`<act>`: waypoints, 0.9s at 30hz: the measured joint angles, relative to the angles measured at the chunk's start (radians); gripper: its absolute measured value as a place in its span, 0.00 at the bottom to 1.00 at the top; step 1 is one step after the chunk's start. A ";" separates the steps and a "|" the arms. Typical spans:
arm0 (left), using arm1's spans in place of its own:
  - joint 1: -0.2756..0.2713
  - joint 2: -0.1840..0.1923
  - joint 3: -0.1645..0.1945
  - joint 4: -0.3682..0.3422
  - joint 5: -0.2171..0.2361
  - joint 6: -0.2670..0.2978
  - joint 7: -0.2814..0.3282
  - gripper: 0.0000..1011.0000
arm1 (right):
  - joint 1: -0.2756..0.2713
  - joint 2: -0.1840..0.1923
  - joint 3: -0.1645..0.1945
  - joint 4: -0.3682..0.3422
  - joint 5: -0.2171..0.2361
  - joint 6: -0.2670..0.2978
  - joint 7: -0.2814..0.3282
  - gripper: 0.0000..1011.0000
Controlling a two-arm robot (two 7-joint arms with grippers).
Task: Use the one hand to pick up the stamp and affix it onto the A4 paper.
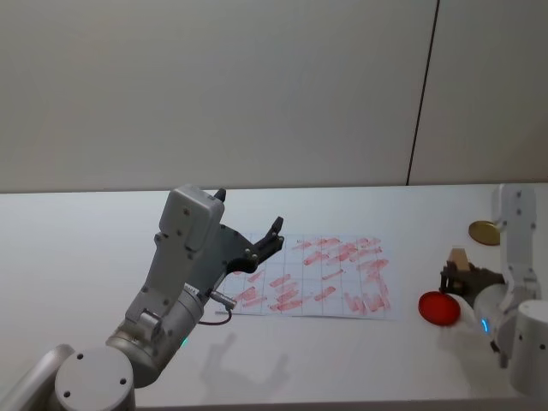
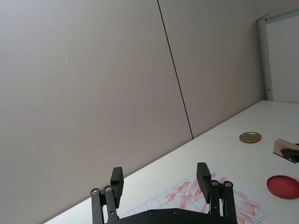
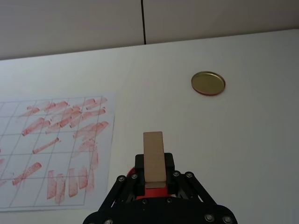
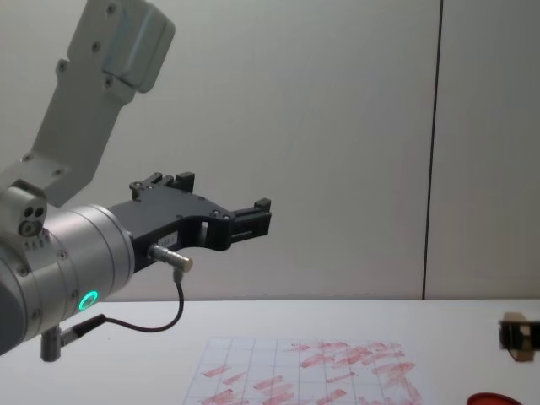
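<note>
The stamp (image 3: 153, 161), a small pale tan wooden block, stands upright between the black fingers of my right gripper (image 3: 154, 179), which is shut on it. In the head view the right gripper (image 1: 459, 274) holds the stamp (image 1: 458, 258) just behind the red disc, to the right of the A4 paper (image 1: 318, 276). That white gridded sheet (image 3: 51, 154) carries many red oblong marks. My left gripper (image 2: 160, 179) is open, holds nothing, and hangs raised above the paper's left part (image 1: 248, 211).
A flat red round disc (image 1: 439, 308) lies on the white table right of the paper. A gold-brown round disc (image 1: 484, 232) lies farther back right, also seen as a gold disc (image 3: 208, 83). A pale wall runs behind the table.
</note>
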 joint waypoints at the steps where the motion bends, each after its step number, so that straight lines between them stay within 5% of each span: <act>1: 0.000 0.000 0.000 0.000 0.000 0.000 0.000 0.98 | -0.004 0.001 0.001 0.002 -0.003 0.002 0.003 0.22; 19: 0.000 0.000 0.000 0.000 0.000 0.000 0.000 0.98 | 0.009 0.000 0.002 0.113 -0.033 -0.022 0.047 0.22; 27: 0.000 0.000 0.000 0.000 0.000 0.000 0.000 0.98 | 0.025 -0.007 -0.002 0.155 -0.043 -0.037 0.061 0.45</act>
